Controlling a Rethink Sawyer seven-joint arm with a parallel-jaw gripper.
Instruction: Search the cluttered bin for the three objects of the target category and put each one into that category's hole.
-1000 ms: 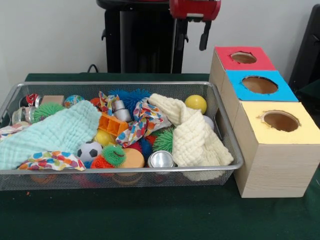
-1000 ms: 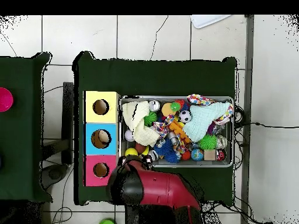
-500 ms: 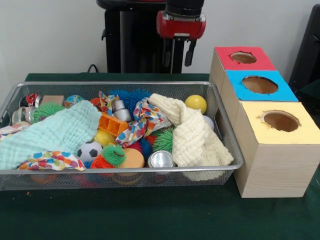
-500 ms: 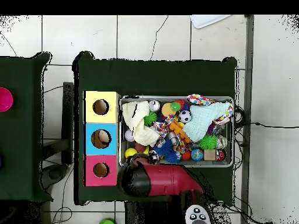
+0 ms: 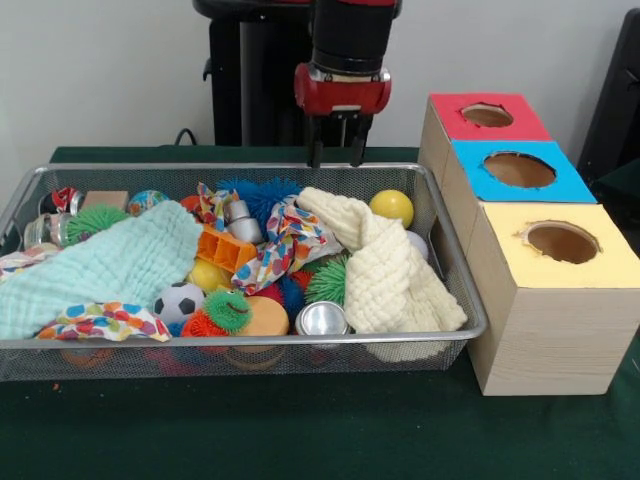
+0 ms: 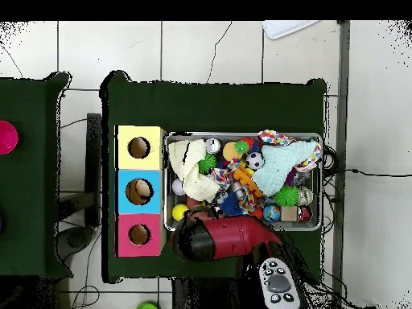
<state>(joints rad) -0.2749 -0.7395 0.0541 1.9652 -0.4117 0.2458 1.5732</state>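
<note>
Moved leftward and lower in the front view over the last second: gripper (image 5: 336, 156), now hanging above the far rim of the cluttered bin (image 5: 455, 262), fingers parted with nothing between them. Seen from overhead as a red arm (image 6: 229, 239) reaching over the bin's robot-side edge. Nothing else shifted.

Sat on the green surface (image 5: 300, 430) just beside the row of pale wooden boxes. Topped by the hole (image 5: 487, 115) with the red surround on the farthest box; blue-surround hole (image 5: 519, 169) in the middle, yellow-surround hole (image 5: 562, 242) nearest the camera.

Filled with clutter: mint cloth (image 5: 105, 268) across the left half, cream knitted cloth (image 5: 385, 265) draped on the right, patterned cloth (image 5: 285, 245) between them. Also lay there a yellow ball (image 5: 391, 206) near the far right corner, a small soccer ball (image 5: 178, 300) and a silver can (image 5: 321, 319) against the near wall, green spiky balls (image 5: 326, 280) and a blue spiky ball (image 5: 258, 194) scattered through the middle.

Could not pick out any of the three objects of the target category among the cloths and toys in either view.
</note>
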